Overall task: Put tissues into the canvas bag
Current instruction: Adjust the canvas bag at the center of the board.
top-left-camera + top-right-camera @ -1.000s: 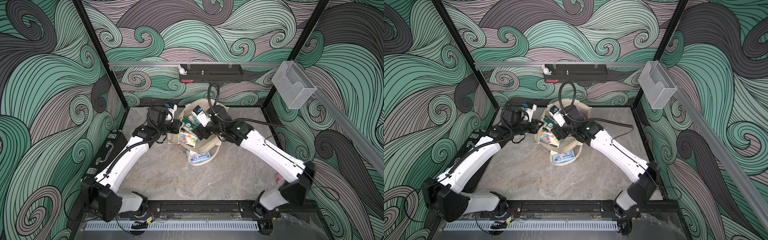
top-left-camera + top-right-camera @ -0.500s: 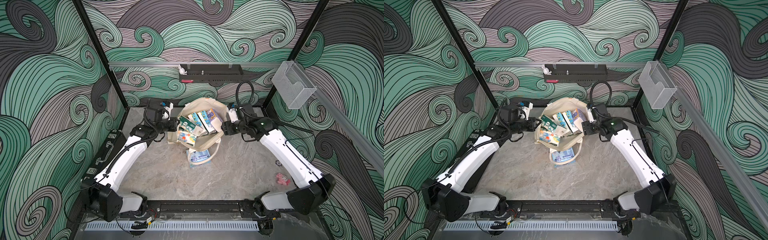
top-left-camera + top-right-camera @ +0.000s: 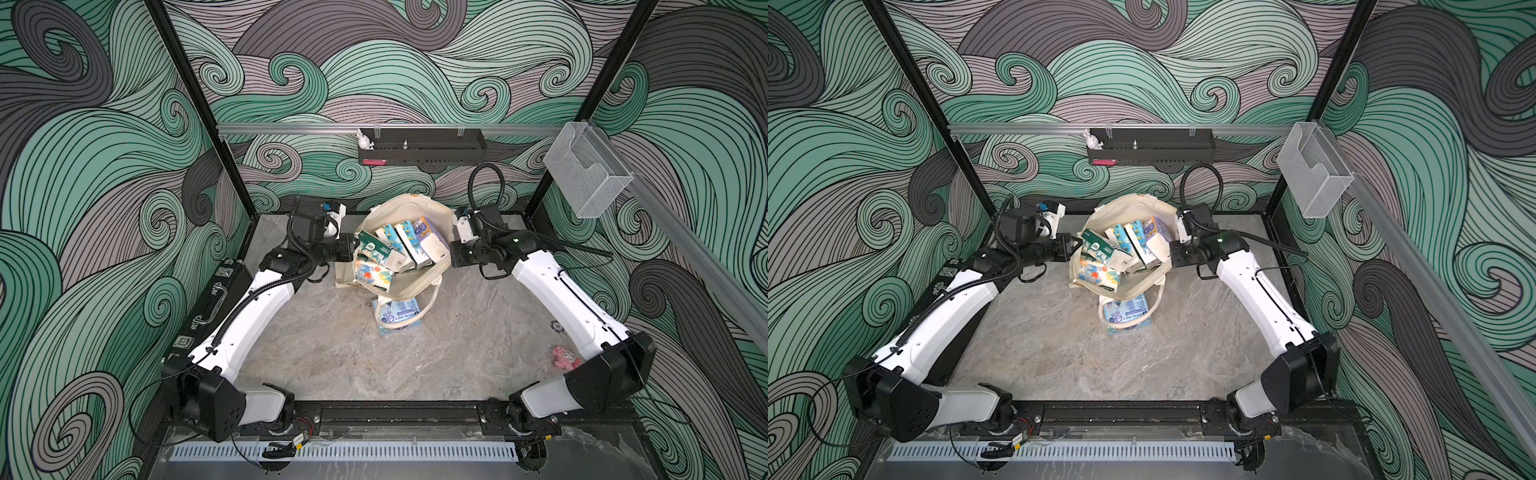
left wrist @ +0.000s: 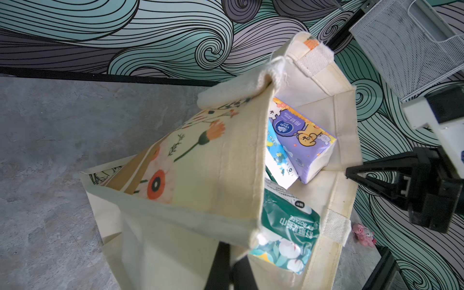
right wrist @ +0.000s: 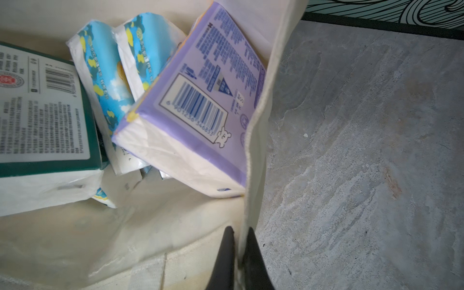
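Note:
The cream canvas bag (image 3: 409,210) stands open at the back middle of the table in both top views (image 3: 1129,210). Several tissues fill it: a purple pack (image 3: 432,241), blue-and-white packs and a green pack (image 3: 374,247). One light blue pack (image 3: 395,313) lies on the table in front, under a white handle loop. My left gripper (image 3: 355,249) is shut on the bag's left rim; the left wrist view shows the flowered wall (image 4: 200,175) pinched between its fingers (image 4: 221,266). My right gripper (image 3: 451,259) is shut on the right rim (image 5: 258,140), beside the purple pack (image 5: 200,113).
A black hard case (image 3: 212,295) lies along the table's left edge under my left arm. A small pink plush toy (image 3: 565,359) sits near my right arm's base. A black shelf (image 3: 419,147) and a grey wire-mesh bin (image 3: 586,170) hang on the walls.
My right arm pulled back from over the bag to its right side, and its gripper went from open to shut on the rim. The left gripper kept its hold.

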You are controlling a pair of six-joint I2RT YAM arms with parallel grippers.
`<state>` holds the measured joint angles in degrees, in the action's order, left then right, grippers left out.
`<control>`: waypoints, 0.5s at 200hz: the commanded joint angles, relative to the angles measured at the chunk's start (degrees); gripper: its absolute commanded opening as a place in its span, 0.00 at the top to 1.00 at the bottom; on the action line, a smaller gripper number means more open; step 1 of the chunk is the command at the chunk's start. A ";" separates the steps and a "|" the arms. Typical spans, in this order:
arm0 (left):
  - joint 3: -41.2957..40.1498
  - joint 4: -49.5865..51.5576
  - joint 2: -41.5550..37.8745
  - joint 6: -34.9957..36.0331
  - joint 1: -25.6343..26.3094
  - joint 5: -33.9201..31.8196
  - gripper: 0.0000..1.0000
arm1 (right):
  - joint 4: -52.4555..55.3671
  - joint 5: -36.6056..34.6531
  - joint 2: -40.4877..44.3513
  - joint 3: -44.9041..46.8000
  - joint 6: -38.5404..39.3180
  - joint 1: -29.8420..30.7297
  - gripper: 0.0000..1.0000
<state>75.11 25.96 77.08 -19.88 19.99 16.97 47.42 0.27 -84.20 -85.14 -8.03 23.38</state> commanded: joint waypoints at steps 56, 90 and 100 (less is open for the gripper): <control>22.67 9.49 15.46 -5.31 -2.77 3.52 1.00 | 3.33 8.23 9.50 -2.60 -2.10 -1.25 1.00; 26.53 10.49 18.73 -6.11 -4.34 4.76 1.00 | 3.07 8.98 9.50 -1.08 -2.23 -2.73 1.00; 28.58 11.75 20.29 -6.20 -4.98 5.97 0.98 | 2.86 9.41 9.50 -1.23 -2.21 -3.22 0.86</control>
<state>98.10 36.42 95.46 -24.88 16.64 20.25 53.76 6.59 -75.46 -86.26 -10.63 20.99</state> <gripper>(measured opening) 0.048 0.072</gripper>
